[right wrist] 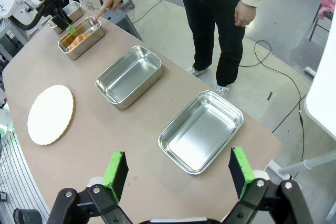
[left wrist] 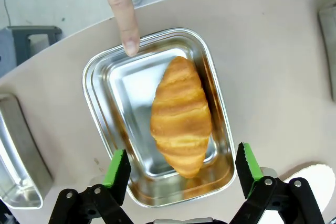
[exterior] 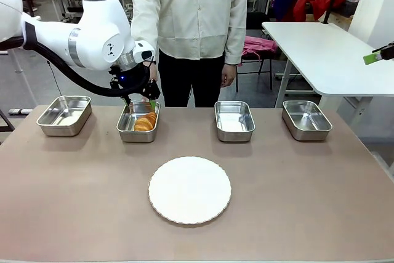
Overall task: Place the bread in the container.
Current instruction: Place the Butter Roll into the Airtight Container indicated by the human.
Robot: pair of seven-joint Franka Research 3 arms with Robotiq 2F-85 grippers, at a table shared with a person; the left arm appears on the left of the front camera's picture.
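Observation:
The golden-brown bread (left wrist: 181, 116) lies flat inside the steel container (left wrist: 105, 77), the second tray from the left (exterior: 126, 129) in the front view, where the bread (exterior: 145, 122) shows at its right side. My left gripper (left wrist: 182, 169) hangs open just above the tray's near end, its green pads (left wrist: 118, 167) apart on either side of the bread and touching nothing. In the front view the left gripper (exterior: 143, 101) sits low over that tray. A person's finger (left wrist: 127, 35) points at the tray's far rim. My right gripper (right wrist: 177, 174) is open and empty, high off the table's right end.
A round white plate (exterior: 189, 190) lies at the table's middle front. Three other steel trays stand in the far row: far left (exterior: 64, 115), right of centre (exterior: 234, 120) and far right (exterior: 306, 119). The person stands at the far edge.

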